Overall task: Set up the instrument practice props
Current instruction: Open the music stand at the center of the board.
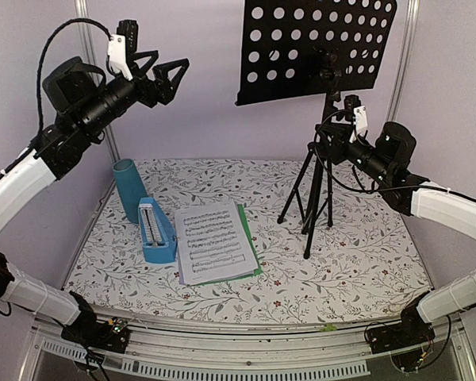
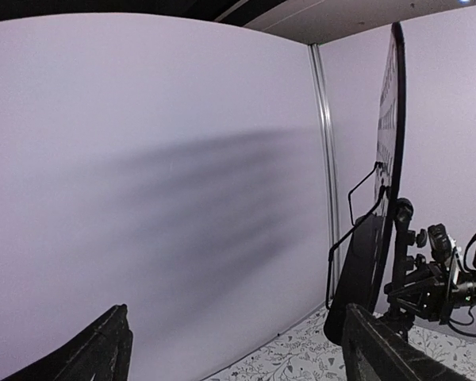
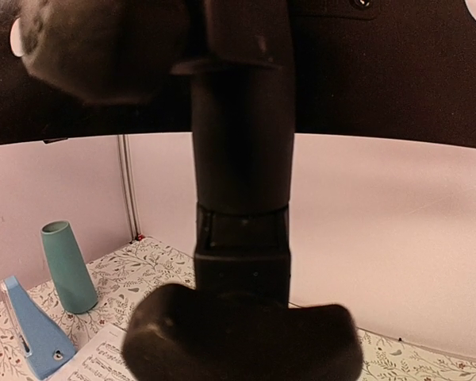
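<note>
- Left tool (image 1: 165,73): I see it raised high at the left, jaws spread wide, holding nothing.
- Right tool (image 1: 328,148): I see it clamped on the post of the music stand (image 1: 317,48), which stands upright at the counter's (image 1: 365,262) far right.
- Sheet-music pages (image 1: 214,242): flat at mid-counter, with the metronome (image 1: 156,232) just to their left.

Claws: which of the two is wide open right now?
The left claw, raised high with its fingers spread and nothing between them; the right claw is closed around the pole of the music stand.
</note>
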Robot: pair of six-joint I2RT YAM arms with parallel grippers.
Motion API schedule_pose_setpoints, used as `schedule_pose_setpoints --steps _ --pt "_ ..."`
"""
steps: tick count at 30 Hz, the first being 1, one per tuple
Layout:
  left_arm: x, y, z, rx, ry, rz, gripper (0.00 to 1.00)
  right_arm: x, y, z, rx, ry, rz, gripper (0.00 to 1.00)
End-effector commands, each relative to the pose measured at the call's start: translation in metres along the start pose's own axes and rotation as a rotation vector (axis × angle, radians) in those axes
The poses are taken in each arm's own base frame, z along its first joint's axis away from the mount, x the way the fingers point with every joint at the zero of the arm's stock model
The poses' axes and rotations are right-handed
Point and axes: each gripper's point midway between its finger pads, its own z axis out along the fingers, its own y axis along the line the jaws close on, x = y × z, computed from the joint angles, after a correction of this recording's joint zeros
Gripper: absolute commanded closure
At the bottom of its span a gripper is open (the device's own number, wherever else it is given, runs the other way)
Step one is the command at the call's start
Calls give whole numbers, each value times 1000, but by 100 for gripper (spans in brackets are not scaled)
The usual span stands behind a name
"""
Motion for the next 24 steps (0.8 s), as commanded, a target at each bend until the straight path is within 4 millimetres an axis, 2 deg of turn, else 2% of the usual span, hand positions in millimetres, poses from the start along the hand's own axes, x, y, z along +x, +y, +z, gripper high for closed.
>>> schedule_pose_setpoints --steps 1,5,8,10,15,18,19,20,24 --pt "32 12 -13 -46 31 -80 8 -37 8 7 -50 -121 -20 100" --pt "75 2 -20 -8 96 -142 11 -39 10 3 -56 -126 -22 100" --pt "114 -21 -20 53 152 -175 13 -38 10 -2 -54 -117 -4 100" --pt "130 -39 -17 89 169 -179 12 -37 10 -5 -55 -110 13 100" --pt "180 -80 -3 196 220 -207 12 -32 13 -5 -72 -82 29 100" --pt "216 -106 14 254 284 -192 12 -31 14 -6 -79 -73 38 100" --pt "229 -117 20 280 305 -182 12 -30 15 -7 -80 -68 39 100" --pt "250 -128 26 302 340 -170 13 -29 15 -7 -80 -64 41 100" --pt "300 -160 42 367 394 -130 16 -27 15 -9 -82 -55 45 100"
